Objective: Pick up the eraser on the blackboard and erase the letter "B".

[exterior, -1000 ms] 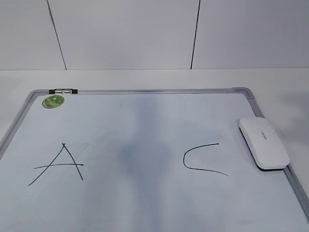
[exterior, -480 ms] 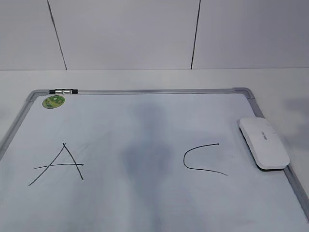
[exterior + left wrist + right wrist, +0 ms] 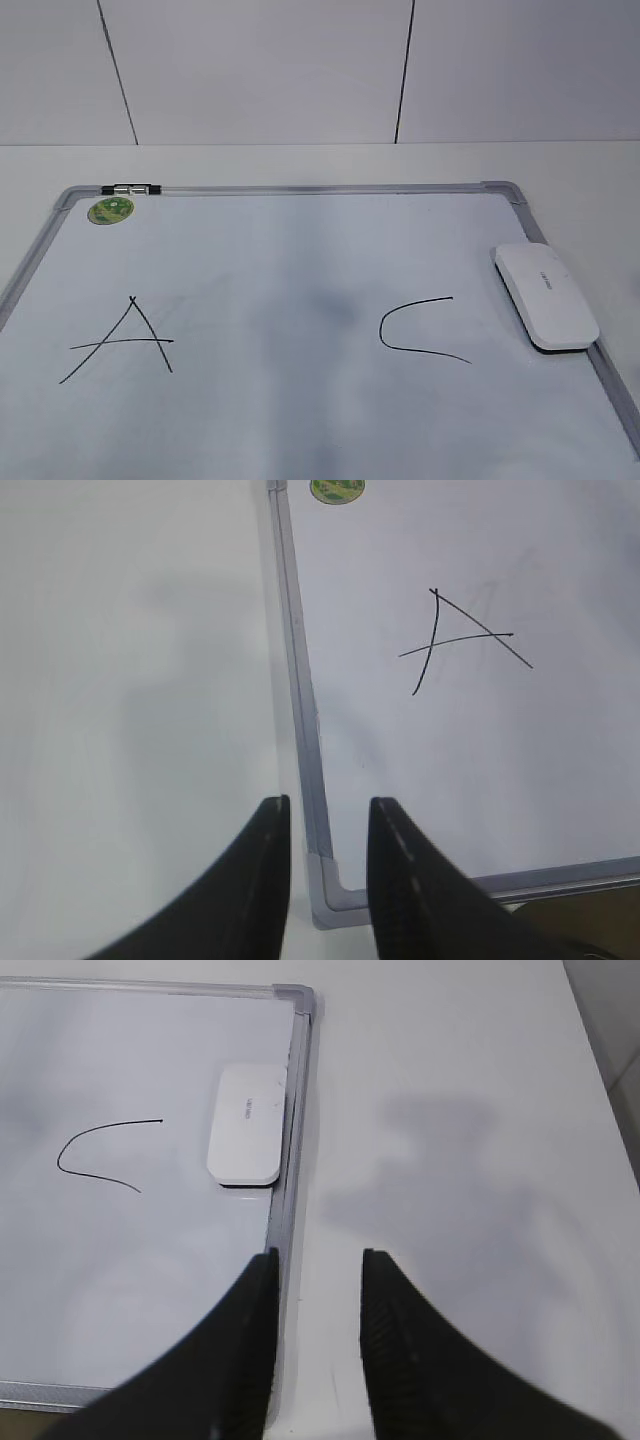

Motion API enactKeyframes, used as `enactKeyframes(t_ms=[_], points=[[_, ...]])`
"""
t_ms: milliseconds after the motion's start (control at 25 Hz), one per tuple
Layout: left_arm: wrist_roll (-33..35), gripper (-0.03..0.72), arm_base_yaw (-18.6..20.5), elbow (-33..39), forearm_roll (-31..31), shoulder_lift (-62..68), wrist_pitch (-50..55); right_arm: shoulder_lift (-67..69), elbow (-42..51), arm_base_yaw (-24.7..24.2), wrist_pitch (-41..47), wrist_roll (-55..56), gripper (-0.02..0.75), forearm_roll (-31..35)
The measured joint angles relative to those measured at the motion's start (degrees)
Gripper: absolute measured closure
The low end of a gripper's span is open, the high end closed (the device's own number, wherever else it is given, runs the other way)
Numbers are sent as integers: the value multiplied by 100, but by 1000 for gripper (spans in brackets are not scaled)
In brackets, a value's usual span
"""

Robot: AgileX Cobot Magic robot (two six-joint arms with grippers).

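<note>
The white eraser [image 3: 546,296] lies on the right edge of the blackboard [image 3: 300,188], beside a black "C" [image 3: 420,328]; it also shows in the right wrist view [image 3: 247,1125]. A black "A" [image 3: 118,338] is at the left and shows in the left wrist view [image 3: 462,640]. No "B" shows; the board between "A" and "C" bears only a faint grey smudge [image 3: 335,312]. My left gripper [image 3: 328,810] is open and empty above the board's near-left corner [image 3: 325,900]. My right gripper [image 3: 318,1260] is open and empty over the board's right frame [image 3: 290,1170], well short of the eraser. Neither gripper shows in the exterior view.
A round green sticker [image 3: 110,209] and a small black-and-silver clip [image 3: 130,188] sit at the board's far-left corner. White tabletop [image 3: 450,1080] lies to the right of the board and to its left [image 3: 140,660]. A white panelled wall stands behind.
The dark shadow over the middle of the board has faded and shrunk. The eraser and the letters have not moved.
</note>
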Motion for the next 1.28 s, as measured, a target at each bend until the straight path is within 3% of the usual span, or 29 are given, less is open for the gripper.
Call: enactKeyframes(t_ms=[600, 1280], points=[[26, 479, 0, 1320, -156, -1756, -692, -1715, 1678, 0, -330, -142, 522, -12], [39, 478, 0, 1386, -225, -1756, -834, -1708, 1777, 0, -431, -286, 522, -60]])
